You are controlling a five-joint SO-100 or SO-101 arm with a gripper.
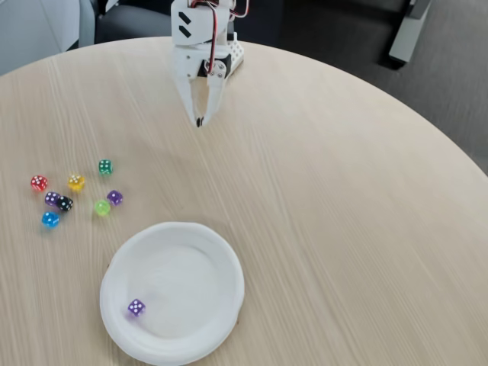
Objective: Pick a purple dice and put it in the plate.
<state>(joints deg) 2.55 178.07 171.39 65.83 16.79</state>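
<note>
Resting inside the plate point(221, 259), purple dice point(136, 307); tool point(200, 122) clenched, empty, arm cut off above.

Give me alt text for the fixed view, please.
A purple dice lies inside the white plate on a round wooden table. The gripper hangs shut above the table, away from the plate; eight coloured dice cluster left of it.

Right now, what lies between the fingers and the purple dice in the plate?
In the fixed view, bare tabletop and the plate rim lie between the gripper and the purple dice; the other dice sit off left.
</note>
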